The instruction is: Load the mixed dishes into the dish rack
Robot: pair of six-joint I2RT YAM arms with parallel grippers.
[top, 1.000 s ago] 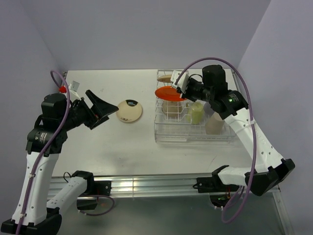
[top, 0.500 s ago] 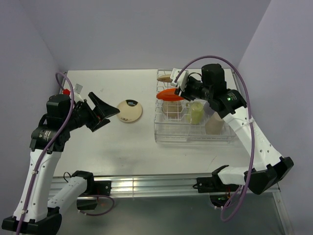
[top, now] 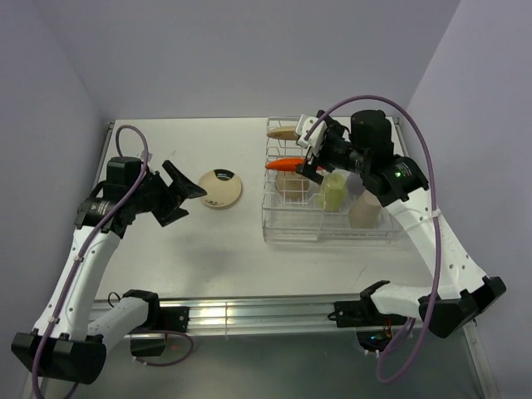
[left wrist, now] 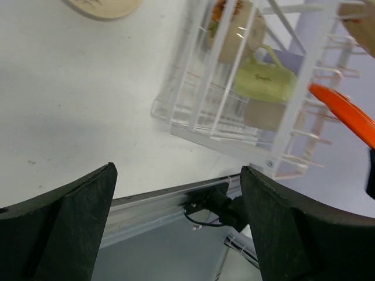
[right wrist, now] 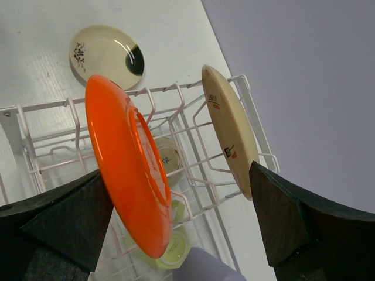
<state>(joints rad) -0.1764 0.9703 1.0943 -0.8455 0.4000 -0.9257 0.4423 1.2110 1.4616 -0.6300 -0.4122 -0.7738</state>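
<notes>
The dish rack (top: 328, 226) stands right of centre. An orange plate (top: 287, 165) stands on edge in its upright slots, between the fingers of my open right gripper (top: 314, 155); the right wrist view shows the plate (right wrist: 126, 170) tilted and the gripper (right wrist: 176, 193) spread wide round it. An off-white dish (right wrist: 228, 132) sits in a farther slot. A yellow-green cup (top: 334, 193), a tan cup (top: 363, 212) and a lavender cup (top: 356, 181) are in the basket. The cream saucer (top: 220, 188) lies on the table, just right of my open, empty left gripper (top: 180, 191).
The left wrist view looks across the table at the rack (left wrist: 199, 82), the yellow-green cup (left wrist: 263, 82) and the orange plate's edge (left wrist: 345, 114). The metal rail (top: 249, 314) runs along the near table edge. Walls close in the back and both sides.
My right gripper has opened and let go of the orange plate, which tipped from a steep lean to more upright in the rack slots. My left arm moved down, its gripper still open.
</notes>
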